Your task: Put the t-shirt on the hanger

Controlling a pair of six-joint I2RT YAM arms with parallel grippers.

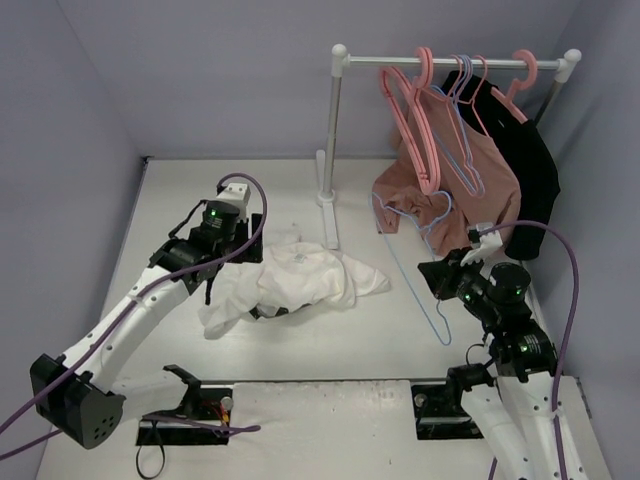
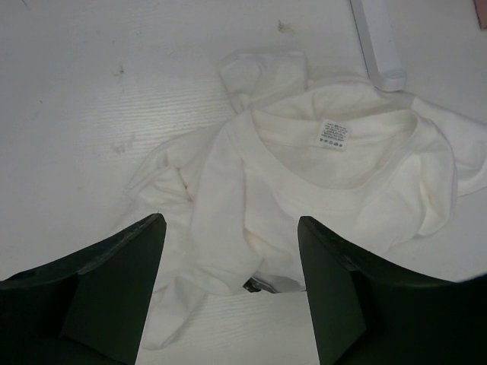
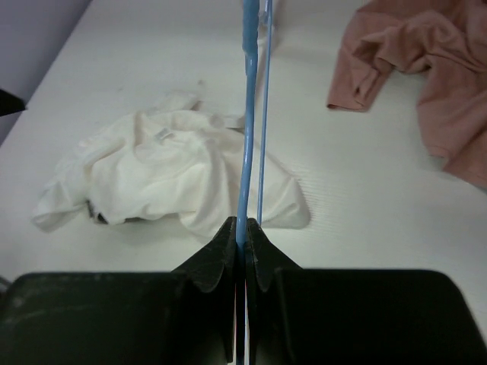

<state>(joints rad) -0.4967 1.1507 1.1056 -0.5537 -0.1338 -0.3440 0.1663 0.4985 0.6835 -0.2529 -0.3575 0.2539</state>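
The white t-shirt (image 1: 300,280) lies crumpled on the table, with its neck label up in the left wrist view (image 2: 319,182). A bit of dark print shows under its near fold. My left gripper (image 1: 238,255) is open and empty, with its fingers (image 2: 137,258) apart well above the shirt. My right gripper (image 1: 445,275) is shut on the light-blue hanger (image 1: 408,277). It holds the hanger's thin wire (image 3: 245,152) to the right of the shirt (image 3: 167,167), above the table. The jaws are closed tight on the wire.
A white clothes rack (image 1: 450,62) stands at the back right on a post (image 1: 330,150); its foot (image 2: 378,42) lies just beyond the shirt. Pink hangers (image 1: 420,120), a dusty-pink top (image 1: 460,170) and a black garment (image 1: 530,170) hang on it.
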